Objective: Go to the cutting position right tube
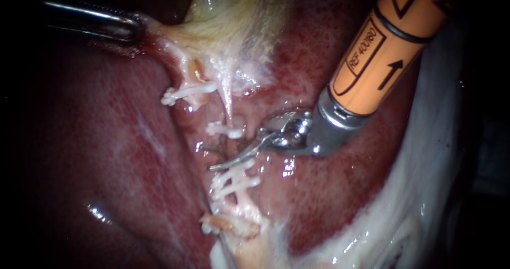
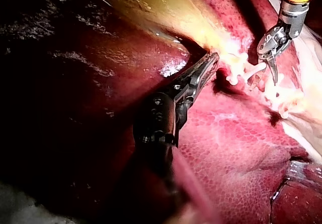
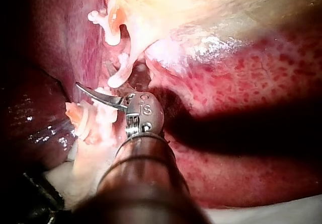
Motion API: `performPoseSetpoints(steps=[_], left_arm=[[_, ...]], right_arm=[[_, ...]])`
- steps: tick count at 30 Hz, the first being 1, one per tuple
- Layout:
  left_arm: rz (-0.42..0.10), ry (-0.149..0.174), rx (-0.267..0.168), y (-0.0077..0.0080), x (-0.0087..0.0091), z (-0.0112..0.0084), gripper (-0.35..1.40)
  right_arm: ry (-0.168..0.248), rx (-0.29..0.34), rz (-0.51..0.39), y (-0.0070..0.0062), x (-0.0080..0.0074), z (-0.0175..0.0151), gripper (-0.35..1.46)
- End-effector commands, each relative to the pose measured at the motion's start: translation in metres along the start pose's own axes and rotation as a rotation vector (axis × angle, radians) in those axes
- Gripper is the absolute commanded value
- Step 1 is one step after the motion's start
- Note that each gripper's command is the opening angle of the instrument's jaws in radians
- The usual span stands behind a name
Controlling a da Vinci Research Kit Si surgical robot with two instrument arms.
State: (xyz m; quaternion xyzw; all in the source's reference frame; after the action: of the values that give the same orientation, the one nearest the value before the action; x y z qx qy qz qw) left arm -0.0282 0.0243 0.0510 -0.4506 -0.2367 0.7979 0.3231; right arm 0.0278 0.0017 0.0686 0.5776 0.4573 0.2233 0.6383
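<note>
My right instrument [image 1: 236, 157], on an orange shaft, comes in from the upper right. Its curved blades stand open around the right tube [image 1: 229, 107], a thin pale strand. The blades sit between one white clip [image 1: 226, 129] above and a pair of white clips [image 1: 235, 181] below. In the right wrist view the blades [image 3: 98, 95] point past those clips [image 3: 103, 116]. My left instrument [image 1: 130, 30] is at the upper left, jaws shut on pale gallbladder tissue [image 1: 234, 19]. The left wrist view shows the same hold [image 2: 211, 62].
Red liver [image 1: 106, 157] surrounds the tubes on both sides. A further white clip [image 1: 188, 91] sits on the left tube, with an orange stump [image 1: 215, 224] lower down. White fatty tissue [image 1: 404, 216] runs along the right edge.
</note>
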Motion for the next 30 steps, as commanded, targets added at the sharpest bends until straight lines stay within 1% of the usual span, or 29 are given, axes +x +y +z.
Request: performPoseSetpoints(steps=[1,4,10,11,15,18,20,23,27,30], left_arm=[[0.000,0.000,0.001,0.0000,0.0000,0.0000,-0.35],[0.000,0.000,0.001,0.0000,0.0000,0.0000,-0.35],[-0.001,0.000,0.001,0.0000,0.0000,0.0001,-0.35],[-0.001,0.000,0.002,0.0000,0.0000,0.0001,-0.35],[-0.001,0.000,0.002,0.0000,0.0000,0.0001,-0.35],[-0.001,0.000,0.002,0.0000,0.0001,0.0002,-0.35],[-0.001,0.000,0.002,0.0000,0.0000,0.0002,-0.35],[0.000,0.000,0.001,0.0000,0.0000,0.0001,-0.35],[0.000,0.000,0.001,0.0000,0.0000,0.0000,-0.35],[0.000,0.000,0.001,0.0000,0.0000,0.0000,-0.35]], right_arm=[[0.005,0.005,-0.001,0.0001,0.0001,0.0002,1.37],[0.013,0.013,-0.002,0.0002,0.0002,0.0007,1.37],[0.048,0.041,-0.001,0.0007,0.0004,0.0016,1.35],[0.052,0.044,-0.021,0.0009,0.0003,0.0019,1.35],[0.050,0.044,-0.055,0.0014,-0.0003,0.0026,1.33],[0.045,0.047,-0.075,0.0013,-0.0005,0.0030,1.33],[0.043,0.051,-0.081,0.0010,-0.0003,0.0030,1.33],[0.042,0.064,-0.090,-0.0001,0.0003,0.0028,1.33],[0.062,0.086,-0.090,-0.0019,0.0014,0.0027,1.32],[0.069,0.097,-0.093,-0.0029,0.0019,0.0028,1.32]])
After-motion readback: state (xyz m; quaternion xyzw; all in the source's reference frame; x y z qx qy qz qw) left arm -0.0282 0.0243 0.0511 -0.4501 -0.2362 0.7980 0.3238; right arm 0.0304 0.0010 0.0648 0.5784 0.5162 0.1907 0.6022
